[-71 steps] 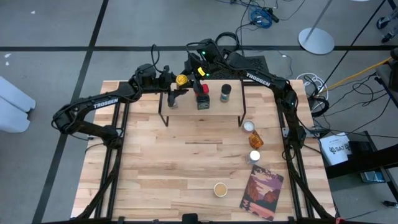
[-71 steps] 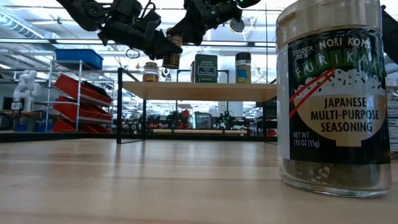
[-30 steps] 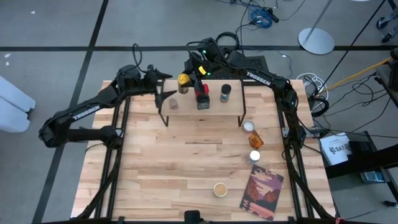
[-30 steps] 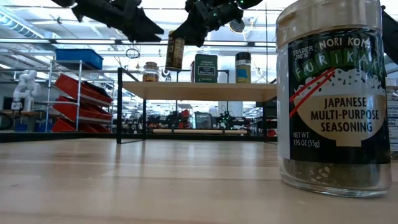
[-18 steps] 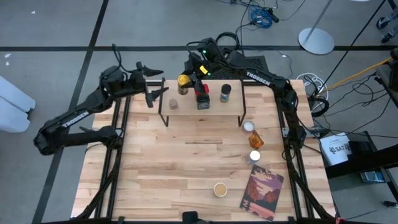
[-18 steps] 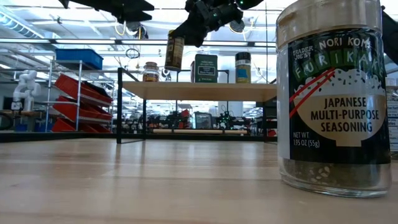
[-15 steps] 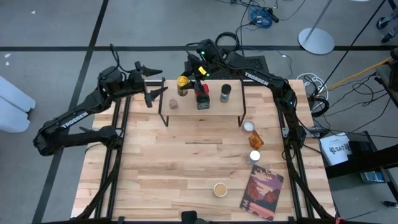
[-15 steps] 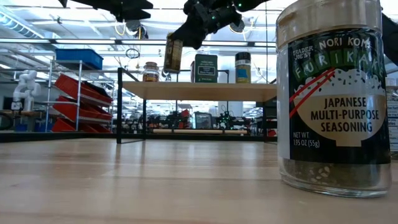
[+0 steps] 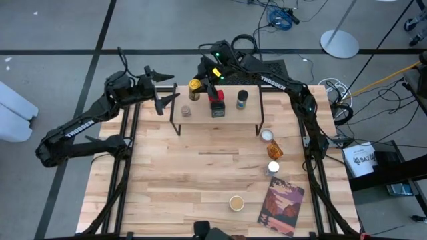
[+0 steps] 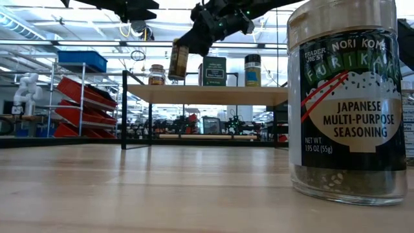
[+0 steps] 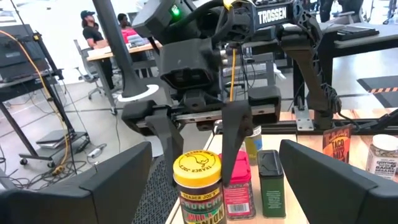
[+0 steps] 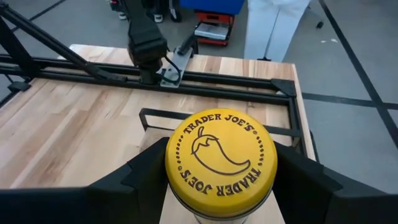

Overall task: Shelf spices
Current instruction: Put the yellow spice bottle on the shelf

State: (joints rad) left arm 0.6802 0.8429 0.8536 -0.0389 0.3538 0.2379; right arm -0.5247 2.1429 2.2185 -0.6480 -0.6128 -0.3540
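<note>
A spice jar with a yellow lid (image 12: 221, 163) hangs over the left end of the shelf (image 9: 227, 120), with my right gripper (image 12: 221, 186) shut on it. In the low view the jar (image 10: 178, 59) is tilted, just above the plank (image 10: 207, 94). On the shelf stand a tan-topped jar (image 9: 185, 111), a red-topped tin (image 9: 217, 103) and a black-topped jar (image 9: 242, 99). My left gripper (image 9: 163, 88) is open in the air at the table's far-left corner, holding nothing. My right gripper pinches the jar at its top, one finger on each side of the yellow lid (image 12: 177, 168). The fingers (image 11: 231, 140) come slanting down from the table's far side. The jar hangs below them, lifted clear of the shelf and tilted.
Near the table's right edge stand a white-topped jar (image 9: 267, 135), an orange taco seasoning packet and another white-topped jar (image 9: 273, 167). A tan-topped seasoning jar (image 9: 236, 202) and a book (image 9: 281, 207) lie toward the near edge. The table's left half is bare wood (image 9: 160, 180).
My left gripper has drawn back from the shelf toward the table's far-left corner and risen, opening wider. My right gripper has carried the yellow-lidded jar slightly down toward the shelf's plank, and the jar has tipped from near upright to tilted.
</note>
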